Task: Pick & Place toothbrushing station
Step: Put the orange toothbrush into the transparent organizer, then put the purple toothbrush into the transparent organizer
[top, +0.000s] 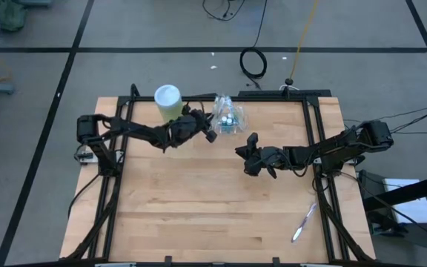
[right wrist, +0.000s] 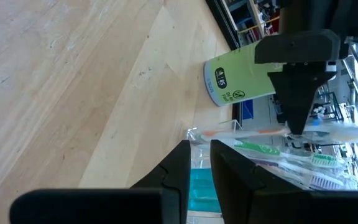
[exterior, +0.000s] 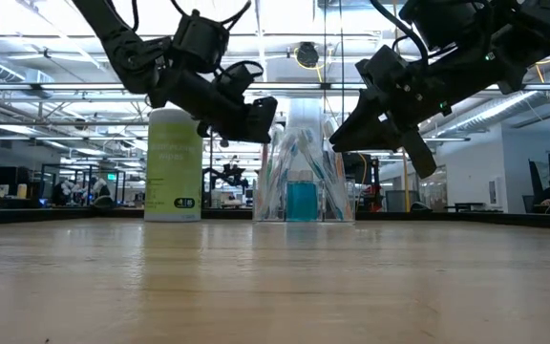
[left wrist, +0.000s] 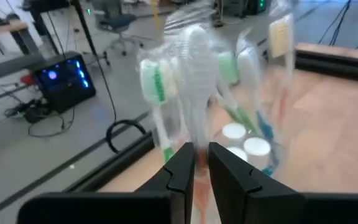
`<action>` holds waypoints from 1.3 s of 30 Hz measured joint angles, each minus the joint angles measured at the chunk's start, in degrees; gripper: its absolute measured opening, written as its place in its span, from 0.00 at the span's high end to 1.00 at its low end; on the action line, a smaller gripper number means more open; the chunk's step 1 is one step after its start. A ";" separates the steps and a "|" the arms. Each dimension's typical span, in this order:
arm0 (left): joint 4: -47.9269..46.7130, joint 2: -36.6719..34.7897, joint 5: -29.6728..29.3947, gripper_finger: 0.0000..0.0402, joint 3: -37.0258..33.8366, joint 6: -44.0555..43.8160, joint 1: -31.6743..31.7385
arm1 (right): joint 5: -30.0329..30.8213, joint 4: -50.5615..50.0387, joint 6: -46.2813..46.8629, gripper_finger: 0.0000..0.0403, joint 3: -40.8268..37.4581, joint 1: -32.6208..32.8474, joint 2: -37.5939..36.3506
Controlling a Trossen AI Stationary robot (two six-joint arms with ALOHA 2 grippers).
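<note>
Step in hand: the pick stage, judged from how things lie; the kit stands on the table and neither arm has lifted it.
Kit: the clear plastic holder (top: 227, 119) stands upright near the far edge of the table (top: 199, 200), just beside the green canister (top: 167, 101); toothbrushes (left wrist: 194, 74) stand bristles-up inside it, with small blue tubes (exterior: 302, 201) at the bottom (their white caps show in the left wrist view).
Left gripper: the left gripper (top: 210, 136) is at the holder's upper edge on the canister side; its fingers are drawn almost together and seem to pinch a fold of brush wrapping or a brush handle, though I cannot tell for sure that anything is caught.
Right gripper: the right gripper (top: 251, 139) hangs above the table, near the holder on its other side and apart from it; its fingers stand close together with nothing between them.
Stray item: one toothbrush (top: 303, 222) lies alone near the table's front right corner, well apart from the holder.
Next move calls for: a confirmed hold on the holder before any lift, kept upright so the brushes do not spill (thin film slips easily); the right gripper would have to spread its fingers before it can help.
</note>
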 joint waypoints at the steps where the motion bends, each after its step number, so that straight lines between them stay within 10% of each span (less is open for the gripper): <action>1: -0.69 -0.02 0.36 0.87 0.02 -0.36 0.40 | 0.00 0.00 0.02 0.86 0.00 0.00 0.00; 17: -8.49 -0.07 7.84 0.86 0.09 0.59 3.69 | -0.02 -0.02 0.01 0.86 0.00 0.00 0.00; 39: -20.12 0.15 11.87 0.50 -0.09 -5.46 3.45 | -0.02 -0.04 0.02 0.86 0.00 0.00 0.00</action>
